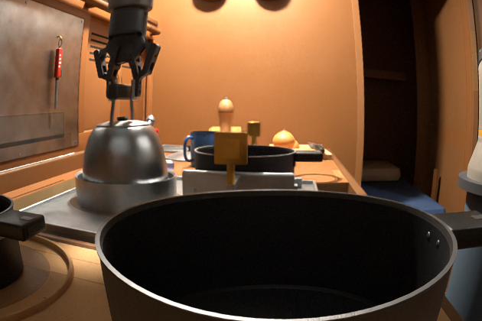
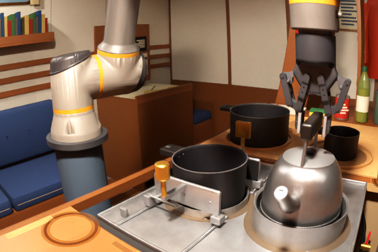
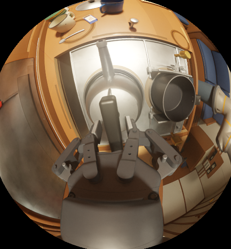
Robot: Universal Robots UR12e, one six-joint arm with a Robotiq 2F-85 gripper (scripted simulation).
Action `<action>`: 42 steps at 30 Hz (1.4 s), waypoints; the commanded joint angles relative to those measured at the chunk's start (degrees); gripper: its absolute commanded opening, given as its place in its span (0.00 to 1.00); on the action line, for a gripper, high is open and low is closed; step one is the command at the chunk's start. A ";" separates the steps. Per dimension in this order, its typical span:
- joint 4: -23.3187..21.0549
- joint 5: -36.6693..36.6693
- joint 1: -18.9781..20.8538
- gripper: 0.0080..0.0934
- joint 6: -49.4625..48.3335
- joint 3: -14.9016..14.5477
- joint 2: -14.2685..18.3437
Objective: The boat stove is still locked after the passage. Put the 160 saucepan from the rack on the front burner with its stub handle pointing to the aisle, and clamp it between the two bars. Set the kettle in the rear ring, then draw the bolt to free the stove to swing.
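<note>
The steel kettle (image 2: pixel 302 186) sits in the rear ring (image 2: pixel 297 228) of the stove, spout toward the second side camera, its dark bail handle (image 2: pixel 310 124) standing upright above the lid. Beside it the black saucepan (image 2: pixel 210 170) stands on the front burner between the two metal bars (image 2: pixel 195 192), with a brass knob (image 2: pixel 161 171) at the near bar's end. The saucepan's stub handle (image 2: pixel 169 149) points toward the blue settee side. My gripper (image 2: pixel 311 122) straddles the kettle's handle from above and is open, holding nothing.
Behind the stove, the counter rack carries a larger black pot (image 2: pixel 259 124) and a small black pot (image 2: pixel 341 142), with bottles (image 2: pixel 362 95) beyond. The larger pot (image 1: pixel 272 255) fills the side camera's foreground. My arm's base (image 2: pixel 79 139) stands on the aisle side.
</note>
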 commanded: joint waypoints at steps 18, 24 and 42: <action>1.42 0.00 0.00 0.49 0.00 -0.65 -0.86; 2.45 0.00 0.00 0.49 0.00 -1.10 -1.44; 4.13 0.00 0.00 0.49 0.00 -1.87 -2.35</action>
